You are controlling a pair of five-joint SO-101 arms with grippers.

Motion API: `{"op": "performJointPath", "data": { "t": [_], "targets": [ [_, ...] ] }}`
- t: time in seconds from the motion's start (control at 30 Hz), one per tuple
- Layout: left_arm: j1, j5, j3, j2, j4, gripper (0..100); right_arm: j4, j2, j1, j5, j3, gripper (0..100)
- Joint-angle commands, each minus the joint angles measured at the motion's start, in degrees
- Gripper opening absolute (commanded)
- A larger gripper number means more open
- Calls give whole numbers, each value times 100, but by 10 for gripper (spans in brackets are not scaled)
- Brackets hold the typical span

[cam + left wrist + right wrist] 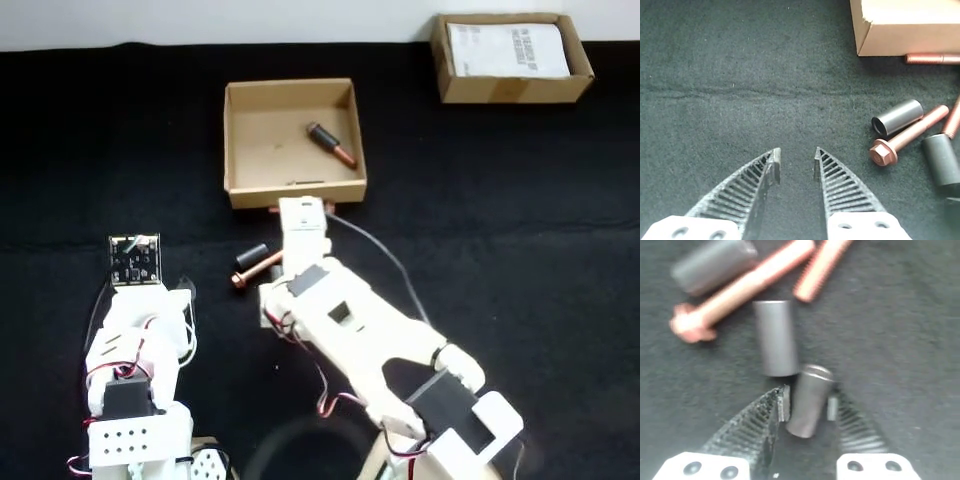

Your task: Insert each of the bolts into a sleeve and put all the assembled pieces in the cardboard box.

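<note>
The right end effector (807, 407) is narrowed around a dark sleeve (809, 390). One finger pad (785, 405) lies against the sleeve's side and the other is all but touching the opposite side. The grip looks about mid-length, with the sleeve's long axis running roughly along the fingers. Just past its far end, nearly touching, lies a second sleeve (774, 337). Beyond that a flanged bolt (740, 287) lies beside a third sleeve (715, 262), with the threaded end of another bolt (820, 265) close by, all on the dark bench (900, 340).

The step in hand reads as picking up this sleeve so a bolt can go into it. The squeeze should be firm and centred before any lift, since a smooth round barrel can roll or pivot between flat pads. A straight upward lift would avoid nudging the neighbouring sleeve. The bore's far end should stay clear of the fingers and face the partner arm.

The left end effector (796, 161) sits with its fingers parted over bare bench near the flanged bolt. From there it could take the bolt by the shank near the head. The cardboard box (238, 140) stands just beyond the cluster, with one assembled piece (331, 146) inside.
</note>
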Motion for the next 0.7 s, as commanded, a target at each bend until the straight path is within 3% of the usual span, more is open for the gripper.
{"op": "performJointPath", "data": {
  "t": [0.0, 0.17, 0.4, 0.67],
  "targets": [
    [-57, -26, 136, 4, -105, 132, 101, 13, 57, -18, -163, 9],
    [-57, -26, 136, 4, -105, 131, 400, -4, 409, -18, -330, 6],
    [-57, -26, 136, 4, -105, 132, 2062, -13, 875, 44, -1763, 6],
    [-57, -18, 136, 13, -105, 132, 3609, -989, 1349, 721, -3398, 6]
  ]
}}
